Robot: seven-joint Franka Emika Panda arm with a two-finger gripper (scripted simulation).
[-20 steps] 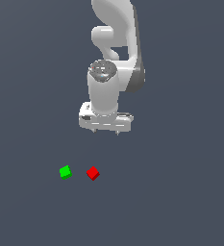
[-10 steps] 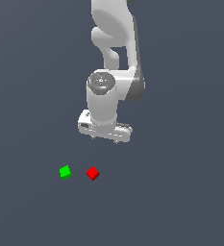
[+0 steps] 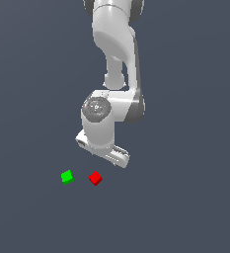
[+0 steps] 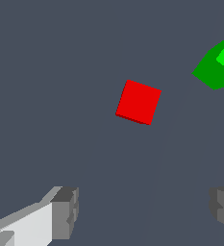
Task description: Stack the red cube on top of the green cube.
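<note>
**Tool lowered toward the red cube; cubes undisturbed**

Going from the exterior view's left to its right, the green cube [image 3: 66,177] and the red cube [image 3: 95,178] lay near each other on the counter [image 3: 185,197], apart, in the same spots as a second earlier. The tool [image 4: 142,211] had descended and turned over that interval, and hung above the red cube without touching it. Its fingers [image 4: 65,211] stood wide apart and held nothing. By this reading the approach was under way and the grasp not yet made. No container appeared in either view.
</note>
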